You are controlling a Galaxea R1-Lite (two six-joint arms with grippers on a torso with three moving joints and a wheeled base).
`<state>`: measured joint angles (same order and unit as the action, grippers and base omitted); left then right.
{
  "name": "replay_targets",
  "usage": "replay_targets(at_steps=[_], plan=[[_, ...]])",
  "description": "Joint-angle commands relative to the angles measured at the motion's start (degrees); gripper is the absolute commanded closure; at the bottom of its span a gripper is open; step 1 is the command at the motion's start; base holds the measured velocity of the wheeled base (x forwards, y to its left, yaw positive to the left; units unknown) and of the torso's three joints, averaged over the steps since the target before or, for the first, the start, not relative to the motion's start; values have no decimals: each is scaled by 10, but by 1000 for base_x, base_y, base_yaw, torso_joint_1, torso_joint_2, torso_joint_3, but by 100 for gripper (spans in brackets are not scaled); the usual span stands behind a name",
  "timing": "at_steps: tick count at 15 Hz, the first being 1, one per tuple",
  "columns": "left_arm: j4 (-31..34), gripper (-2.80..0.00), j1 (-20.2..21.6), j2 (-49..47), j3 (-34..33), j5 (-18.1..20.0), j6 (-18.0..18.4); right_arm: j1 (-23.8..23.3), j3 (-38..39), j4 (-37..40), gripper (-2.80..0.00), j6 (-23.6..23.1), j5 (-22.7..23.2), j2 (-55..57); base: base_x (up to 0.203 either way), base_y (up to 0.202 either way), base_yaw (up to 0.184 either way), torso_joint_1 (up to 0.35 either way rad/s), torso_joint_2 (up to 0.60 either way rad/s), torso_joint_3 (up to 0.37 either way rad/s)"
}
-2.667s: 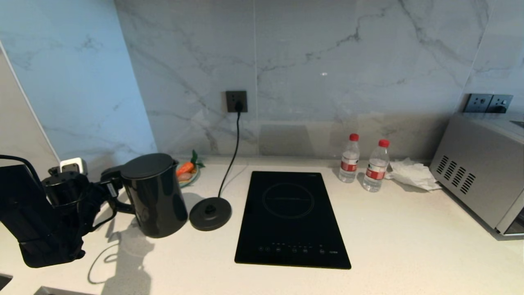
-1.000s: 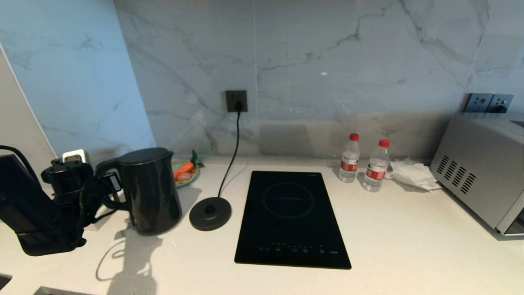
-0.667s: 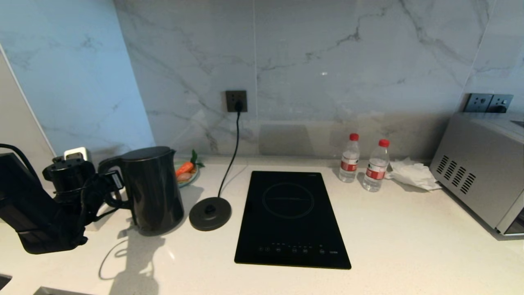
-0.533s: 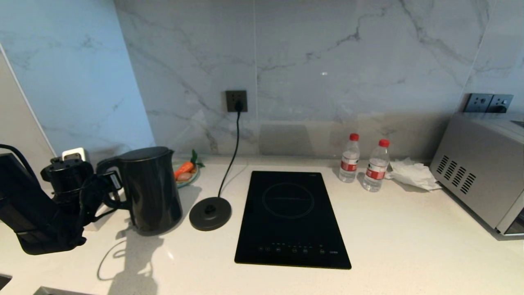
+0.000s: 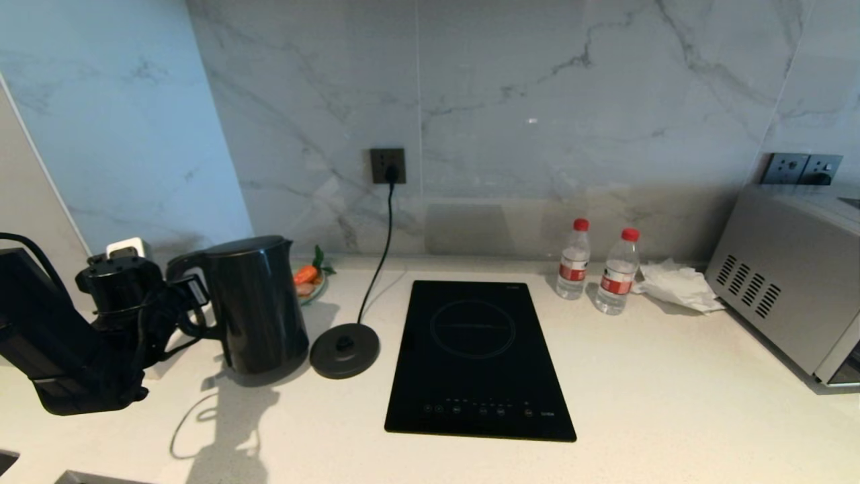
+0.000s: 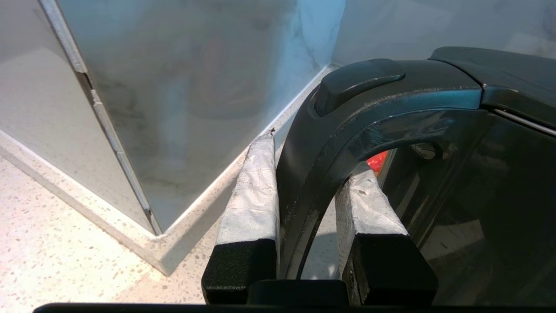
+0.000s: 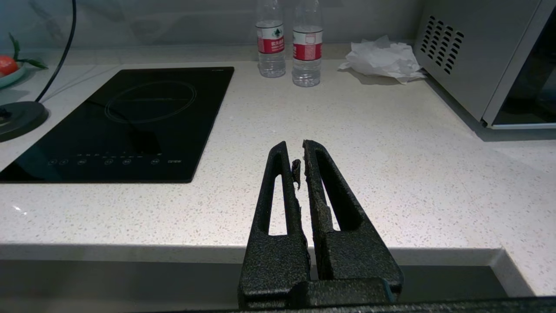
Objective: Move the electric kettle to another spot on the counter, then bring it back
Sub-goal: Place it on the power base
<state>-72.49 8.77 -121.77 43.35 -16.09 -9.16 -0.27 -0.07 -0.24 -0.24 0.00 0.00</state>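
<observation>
Head view, kettle: the electric kettle (image 5: 255, 302) is upright at the far left of the counter (image 5: 672, 403), just left of the round base disc (image 5: 345, 349), handle turned left; its foot looks slightly clear of the stone, though I cannot be sure.
Head view, left arm: the left gripper (image 5: 195, 296) reaches in from the left and meets the loop handle side-on, which probably keeps the jug level.
Head view, surroundings: the induction hob (image 5: 477, 356) lies right of the disc, two water bottles (image 5: 598, 269) at the far right, so the free space is likely near and left.
Left wrist view, grip: the taped fingers (image 6: 256, 195) are clamped narrowly on either side of the handle (image 6: 321, 174) below its top bend, with the kettle body just beyond.
Left wrist view, setting: wall corner close behind, so little room farther left.
Right wrist view, right arm: the right gripper (image 7: 302, 161) is parked at the near counter edge, fingers pressed together, holding nothing.
</observation>
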Motion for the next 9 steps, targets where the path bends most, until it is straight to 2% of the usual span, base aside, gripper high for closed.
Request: replay_targets(at_steps=[1,9], plan=[[-5,0,-6,4,-1,-3,-5,0,1,0,0,0,0,0,0,0,0,0,0,0],[-5,0,-37,12,-6,-10,-23,0,0,0,0,0,0,0,0,0,0,0,0,0]])
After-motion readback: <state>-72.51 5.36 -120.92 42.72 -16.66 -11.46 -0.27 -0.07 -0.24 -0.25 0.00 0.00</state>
